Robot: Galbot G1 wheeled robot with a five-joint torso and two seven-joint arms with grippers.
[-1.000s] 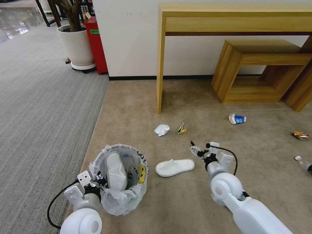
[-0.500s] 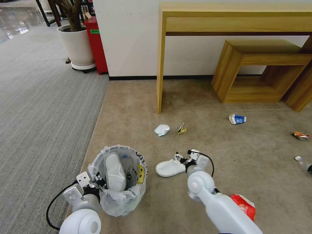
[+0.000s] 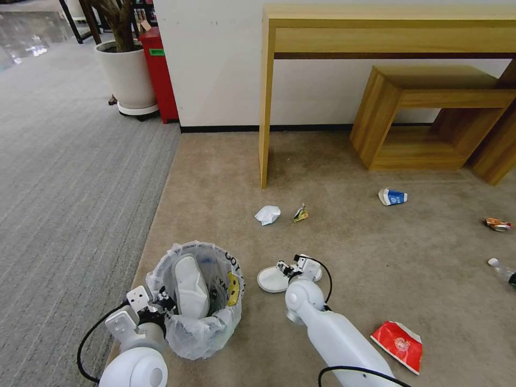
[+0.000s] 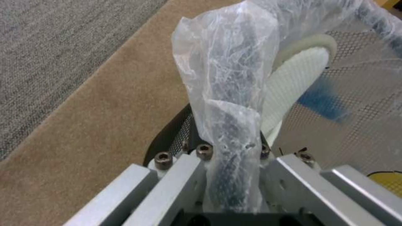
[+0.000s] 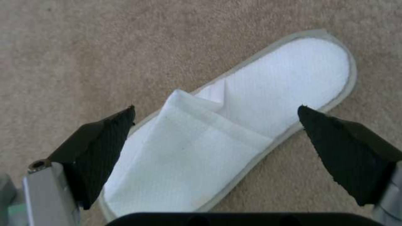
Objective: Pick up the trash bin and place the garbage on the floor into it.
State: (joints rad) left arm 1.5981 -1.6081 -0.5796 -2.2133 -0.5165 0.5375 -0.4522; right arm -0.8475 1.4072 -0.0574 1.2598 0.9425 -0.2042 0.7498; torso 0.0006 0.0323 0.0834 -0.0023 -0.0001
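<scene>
My left gripper grips the bagged rim of the trash bin, which sits on the beige carpet with one slipper inside. My right gripper hovers wide open over the other slipper beside the bin.

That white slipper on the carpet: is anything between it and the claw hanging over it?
Nothing visible. The right gripper is open directly over the slipper, one finger on each side, with bare carpet around it.
</scene>
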